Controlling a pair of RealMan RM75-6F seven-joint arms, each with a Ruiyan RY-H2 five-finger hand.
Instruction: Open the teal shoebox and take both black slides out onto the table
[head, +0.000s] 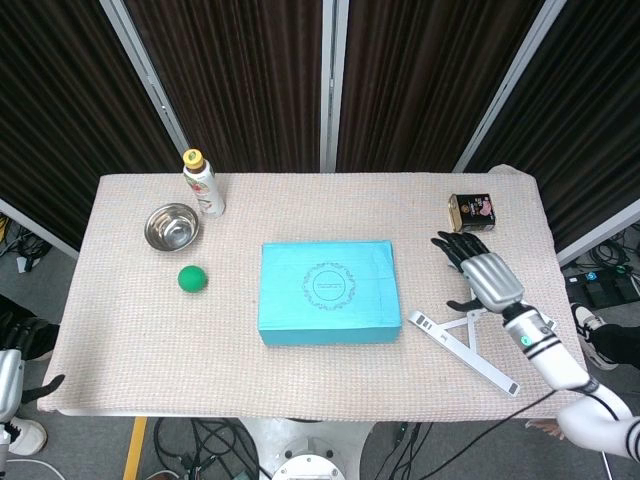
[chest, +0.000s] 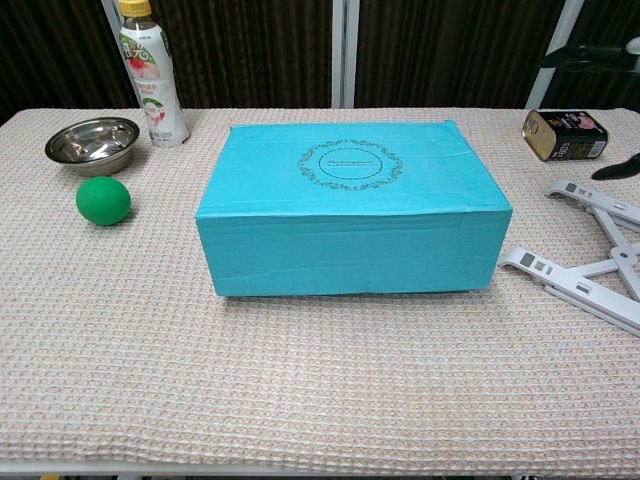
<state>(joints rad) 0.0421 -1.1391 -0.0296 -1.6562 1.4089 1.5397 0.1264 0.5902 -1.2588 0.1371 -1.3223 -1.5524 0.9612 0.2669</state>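
shoebox (head: 328, 291) lid closed; right hand (head: 480, 274) beside it, fingers spread, empty.

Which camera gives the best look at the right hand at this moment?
The head view: the right hand shows whole, fingers spread, empty, above the white folding stand. The chest view catches only dark fingertips at its right edge.
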